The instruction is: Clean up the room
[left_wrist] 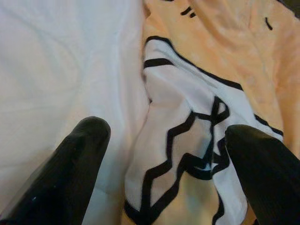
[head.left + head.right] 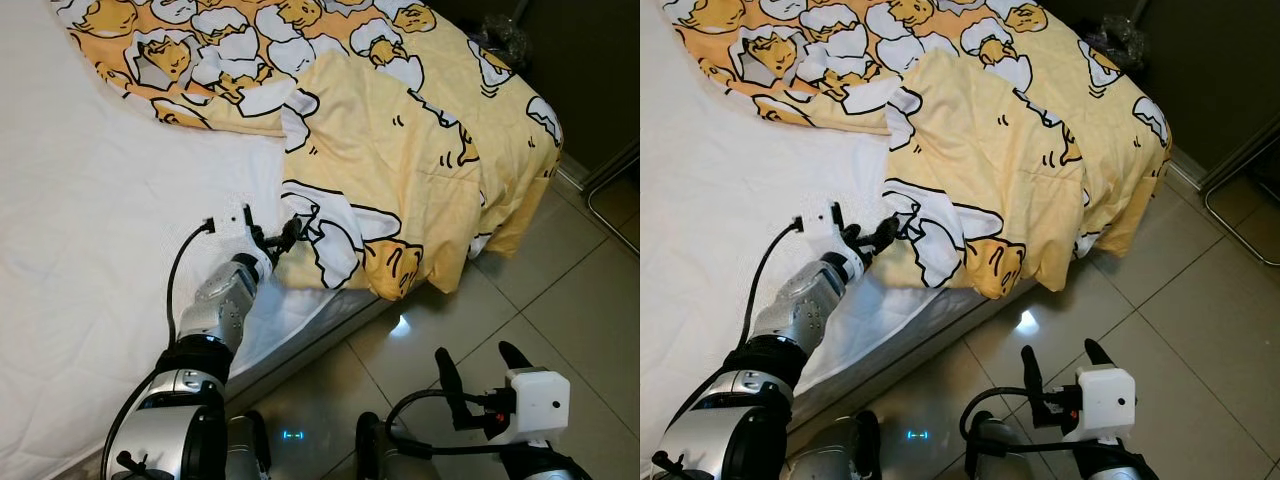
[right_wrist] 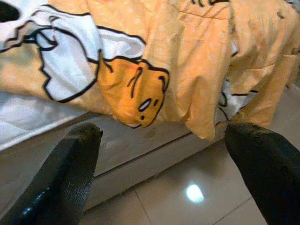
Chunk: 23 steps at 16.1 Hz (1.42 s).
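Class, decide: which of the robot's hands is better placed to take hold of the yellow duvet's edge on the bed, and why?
Left. The left hand is open at the yellow duvet edge on the white sheet, fingers straddling a fold. The right hand is held high over the tiled floor, beside the bed.

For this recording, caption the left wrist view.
Open left gripper straddling the edge of the yellow cartoon-egg print duvet on the white bed sheet.

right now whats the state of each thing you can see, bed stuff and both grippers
yellow blanket: crumpled, folded back on itself, one corner hanging over the bed edge
white sheet: uncovered, lightly wrinkled
left gripper: open, fingers straddling the blanket's edge on the bed
right gripper: open, held low over the floor tiles, holding nothing
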Motion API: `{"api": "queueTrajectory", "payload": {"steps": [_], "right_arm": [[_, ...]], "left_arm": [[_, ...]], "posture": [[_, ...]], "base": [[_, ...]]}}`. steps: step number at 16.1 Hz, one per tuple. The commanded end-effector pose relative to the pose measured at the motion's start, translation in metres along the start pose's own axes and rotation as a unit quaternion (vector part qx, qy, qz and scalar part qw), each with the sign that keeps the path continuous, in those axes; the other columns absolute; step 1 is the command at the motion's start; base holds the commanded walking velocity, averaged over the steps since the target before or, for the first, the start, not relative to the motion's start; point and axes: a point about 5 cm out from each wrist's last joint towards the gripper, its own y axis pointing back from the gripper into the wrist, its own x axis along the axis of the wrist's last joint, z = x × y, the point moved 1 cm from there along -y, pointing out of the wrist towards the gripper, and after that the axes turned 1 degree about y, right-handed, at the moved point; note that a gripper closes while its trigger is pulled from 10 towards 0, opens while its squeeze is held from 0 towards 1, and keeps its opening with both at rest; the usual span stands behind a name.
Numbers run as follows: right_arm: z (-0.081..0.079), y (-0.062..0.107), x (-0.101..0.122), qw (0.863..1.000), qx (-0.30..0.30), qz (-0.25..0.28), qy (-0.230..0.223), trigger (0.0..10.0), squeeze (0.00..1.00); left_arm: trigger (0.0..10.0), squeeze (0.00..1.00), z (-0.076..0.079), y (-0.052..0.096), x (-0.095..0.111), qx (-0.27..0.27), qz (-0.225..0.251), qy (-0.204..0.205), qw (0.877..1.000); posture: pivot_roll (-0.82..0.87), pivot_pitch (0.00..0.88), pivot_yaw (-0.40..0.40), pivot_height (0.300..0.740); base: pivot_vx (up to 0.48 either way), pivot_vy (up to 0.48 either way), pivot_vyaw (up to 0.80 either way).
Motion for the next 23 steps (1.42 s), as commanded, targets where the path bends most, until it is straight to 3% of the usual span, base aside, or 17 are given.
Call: {"api": "queueTrajectory", "payload": {"steps": [1, 4, 6, 9, 12, 13, 15, 17, 23], "right_arm": [[-0.003, 0.004, -0.003, 1.0, 0.013, -0.008, -0.01, 10.0, 0.1], [-0.007, 0.003, -0.003, 0.999, 0.038, -0.009, -0.011, 10.0, 0.11], [-0.01, 0.003, -0.004, 0.999, 0.051, -0.014, -0.012, 10.0, 0.1], [-0.01, 0.004, -0.004, 0.998, 0.052, -0.016, -0.014, 10.0, 0.1], [-0.01, 0.006, -0.006, 0.998, 0.051, -0.02, -0.017, 10.0, 0.1], [-0.011, 0.007, -0.007, 0.998, 0.05, -0.021, -0.017, 10.0, 0.11], [-0.011, 0.007, -0.007, 0.998, 0.05, -0.023, -0.019, 10.0, 0.1], [-0.011, 0.007, -0.008, 0.998, 0.05, -0.024, -0.02, 10.0, 0.1], [-0.011, 0.01, -0.01, 0.998, 0.048, -0.031, -0.021, 10.0, 0.1]], "left_arm": [[10.0, 0.0, 0.004, -0.001, -0.009, -0.006, -0.017, -0.013, 1.0], [10.0, 0.0, 0.011, 0.0, -0.025, -0.022, -0.048, 0.015, 0.998], [10.0, 0.0, 0.011, 0.0, -0.033, -0.018, -0.061, 0.003, 0.998], [10.0, 0.0, 0.005, -0.001, -0.025, 0.017, -0.036, -0.033, 0.999], [10.0, 0.0, 0.0, 0.0, -0.027, 0.026, -0.045, -0.051, 0.997], [10.0, 0.0, -0.002, 0.0, -0.029, 0.029, -0.049, -0.053, 0.997], [10.0, 0.0, 0.002, 0.001, -0.039, 0.019, -0.07, -0.018, 0.997], [10.0, 0.0, 0.005, 0.004, -0.049, 0.011, -0.087, -0.048, 0.995], [10.0, 0.0, 0.012, 0.008, -0.07, -0.001, -0.12, -0.041, 0.992]], "posture": [[-0.11, 0.221, -0.035, 0.74], [-0.12, 0.224, -0.033, 0.74], [-0.12, 0.227, -0.034, 0.74], [-0.12, 0.23, -0.033, 0.74], [-0.13, 0.233, -0.03, 0.74], [-0.13, 0.235, -0.03, 0.74], [-0.13, 0.237, -0.03, 0.74], [-0.13, 0.238, -0.03, 0.74], [-0.13, 0.245, -0.03, 0.74]], "base": [[0.0, 0.0, 0.0], [0.0, 0.0, 0.0], [0.0, 0.0, 0.0], [0.0, 0.0, 0.0], [0.0, 0.0, 0.0], [0.0, 0.0, 0.0], [0.0, 0.0, 0.0], [0.0, 0.0, 0.0], [0.0, 0.0, 0.0]]}}
